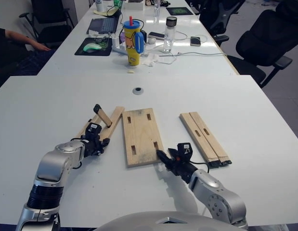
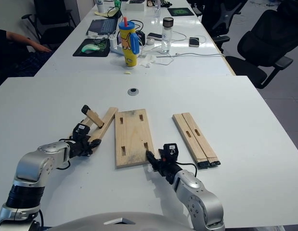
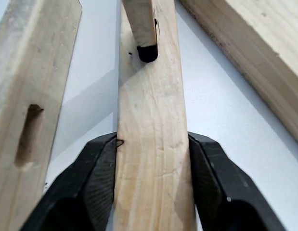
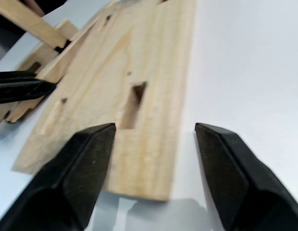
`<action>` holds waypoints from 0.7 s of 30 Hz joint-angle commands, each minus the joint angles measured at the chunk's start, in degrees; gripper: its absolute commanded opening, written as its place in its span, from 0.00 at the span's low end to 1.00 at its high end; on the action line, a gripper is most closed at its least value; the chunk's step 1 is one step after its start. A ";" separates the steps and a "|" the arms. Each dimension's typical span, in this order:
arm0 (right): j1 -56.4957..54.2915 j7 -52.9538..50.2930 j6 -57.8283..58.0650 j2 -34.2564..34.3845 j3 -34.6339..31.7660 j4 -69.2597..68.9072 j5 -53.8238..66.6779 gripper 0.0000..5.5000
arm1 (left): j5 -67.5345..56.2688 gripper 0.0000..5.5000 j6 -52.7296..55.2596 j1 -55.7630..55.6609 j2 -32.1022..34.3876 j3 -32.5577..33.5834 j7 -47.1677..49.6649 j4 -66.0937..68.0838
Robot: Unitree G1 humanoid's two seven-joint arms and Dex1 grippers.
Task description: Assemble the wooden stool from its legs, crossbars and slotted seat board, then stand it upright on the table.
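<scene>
Left gripper (image 3: 152,142) clamped on wooden leg (image 3: 149,86), crossbar (image 1: 103,116) tilted up from it. Right gripper (image 4: 153,134) spread wide at near right corner of seat board (image 1: 140,135), laid flat at middle of table (image 1: 52,101). Two legs (image 1: 205,138) laid toward right edge.

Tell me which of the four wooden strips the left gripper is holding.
The left pair's strip nearest the seat board: the left gripper is shut on it, and a black-tipped crossbar sticks up from it.
</scene>
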 commanded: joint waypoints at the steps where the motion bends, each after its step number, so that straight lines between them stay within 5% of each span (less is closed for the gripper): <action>1: -5.68 0.03 -0.84 -2.10 -1.50 -5.84 -0.61 0.56 | 0.13 0.37 0.38 -0.61 -3.11 0.23 1.14 2.27; 6: -9.82 2.76 -4.50 -2.00 -10.41 -7.59 6.57 0.56 | -3.68 0.37 -8.23 -7.04 -10.19 7.99 2.08 2.28; 11: -15.15 14.19 -4.61 -9.43 -20.54 0.78 18.39 0.69 | -12.77 0.37 -14.13 -15.12 -12.66 14.05 -4.77 3.59; 21: -33.86 28.80 5.93 -21.71 -29.66 18.18 47.70 0.98 | -26.22 0.37 -10.39 -22.83 -3.21 10.18 -31.11 10.67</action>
